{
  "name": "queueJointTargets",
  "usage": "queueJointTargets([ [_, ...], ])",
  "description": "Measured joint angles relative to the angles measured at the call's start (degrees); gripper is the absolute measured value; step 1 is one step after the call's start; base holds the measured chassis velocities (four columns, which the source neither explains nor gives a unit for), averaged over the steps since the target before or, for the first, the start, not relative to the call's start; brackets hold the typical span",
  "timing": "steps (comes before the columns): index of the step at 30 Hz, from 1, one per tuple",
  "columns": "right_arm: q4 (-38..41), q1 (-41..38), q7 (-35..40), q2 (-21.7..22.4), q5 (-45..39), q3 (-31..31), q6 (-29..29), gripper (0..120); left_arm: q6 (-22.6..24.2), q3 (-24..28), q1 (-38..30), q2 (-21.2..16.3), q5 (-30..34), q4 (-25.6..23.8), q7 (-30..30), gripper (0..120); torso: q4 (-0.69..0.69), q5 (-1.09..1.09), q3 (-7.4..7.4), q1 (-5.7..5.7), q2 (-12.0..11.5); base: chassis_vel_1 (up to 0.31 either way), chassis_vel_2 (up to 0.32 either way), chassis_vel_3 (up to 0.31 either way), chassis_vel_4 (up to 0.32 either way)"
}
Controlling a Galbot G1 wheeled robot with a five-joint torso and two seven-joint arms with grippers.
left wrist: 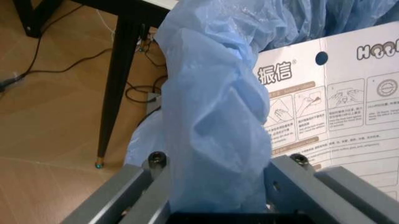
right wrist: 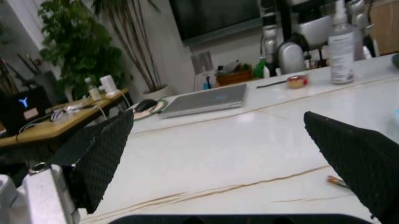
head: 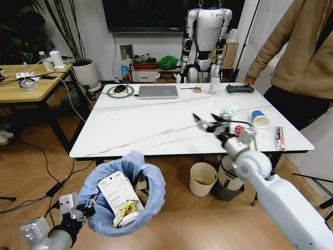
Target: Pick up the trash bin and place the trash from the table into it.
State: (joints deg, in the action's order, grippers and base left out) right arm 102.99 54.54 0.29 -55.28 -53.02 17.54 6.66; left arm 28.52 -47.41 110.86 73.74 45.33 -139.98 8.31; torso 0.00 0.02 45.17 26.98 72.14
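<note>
Left fingers (left wrist: 206,196) clamped on trash bin (head: 127,200), right fingers (head: 207,123) apart above table (head: 140,125)

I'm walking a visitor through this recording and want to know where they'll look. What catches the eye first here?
First, the trash bin with its billowing light-blue bag, held low in front of the table by the left gripper, which is clamped on the bag's edge; a flat white packet already sticks out of it. Next, the right gripper, open and empty above the white tabletop, with a blue-and-white paper cup farther to its right.
</note>
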Motion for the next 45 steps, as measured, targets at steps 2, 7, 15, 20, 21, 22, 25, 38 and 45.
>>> queueJointTargets([
  [2, -1.01, 3.05, -5.02, 0.14, 0.31, 4.47, -2.05, 100, -0.11, 0.15, -0.16, -0.43, -0.2, 0.27, -0.16, 0, 0.0, 0.01, 0.0, 0.0, 0.0, 0.0, 0.0, 0.0, 0.0],
  [7, -0.21, 9.35, -8.18, 0.54, 2.66, 12.46, -3.1, 100, -0.2, 0.51, -1.02, -0.93, -0.45, 0.73, -0.37, 0, -0.01, 0.01, -0.01, -0.01, 0.0, 0.0, 0.0, 0.0, 0.0],
  [15, 2.69, 20.71, -11.54, -1.78, 3.07, 24.07, -3.06, 100, -0.27, 0.9, -1.41, -1.42, -0.58, 1.12, -0.54, 0, -0.01, -0.01, -0.01, -0.01, 0.01, 0.0, 0.0, 0.0, 0.0],
  [20, 3.22, 23.55, -13.24, -4.43, 3.23, 26.79, -3.34, 100, -0.3, 1.01, -1.3, -1.44, -0.51, 1.12, -0.64, 0, -0.01, -0.01, -0.01, -0.01, 0.01, 0.0, 0.0, 0.0, 0.0],
  [21, 3.23, 24.1, -13.63, -5.54, 3.46, 27.42, -3.55, 100, -0.33, 1.08, -1.28, -1.5, -0.51, 1.12, -0.7, 0, 0.0, -0.02, -0.01, -0.01, 0.01, 0.0, 0.0, 0.0, 0.0],
  [22, 3.23, 24.3, -13.84, -6.02, 3.53, 27.68, -3.68, 100, -0.36, 1.11, -1.28, -1.51, -0.5, 1.15, -0.73, 0, 0.0, -0.01, -0.01, -0.01, 0.01, 0.0, 0.0, 0.0, 0.0],
  [25, 3.21, 24.86, -14.38, -6.93, 3.66, 28.56, -3.93, 100, -0.51, 1.26, -1.33, -1.45, -0.49, 1.26, -0.83, 0, 0.01, -0.02, -0.01, -0.01, 0.01, 0.0, 0.0, 0.0, 0.0],
  [38, 3.03, 26.03, -15.95, -7.08, 3.48, 30.46, -4.72, 100, -0.59, 2.08, -1.6, -0.68, -0.68, 1.33, -0.94, 0, -0.01, 0.0, -0.01, -0.01, 0.01, -0.106, -0.105, 0.1, 0.092],
  [45, 2.67, 26.07, -16.44, -7.95, 3.53, 30.39, -5.06, 100, -0.68, 2.08, -1.3, -0.66, -0.8, 1.21, -1.04, 0, 0.02, -0.03, -0.01, -0.01, 0.01, -0.094, -0.081, 0.094, 0.092],
])
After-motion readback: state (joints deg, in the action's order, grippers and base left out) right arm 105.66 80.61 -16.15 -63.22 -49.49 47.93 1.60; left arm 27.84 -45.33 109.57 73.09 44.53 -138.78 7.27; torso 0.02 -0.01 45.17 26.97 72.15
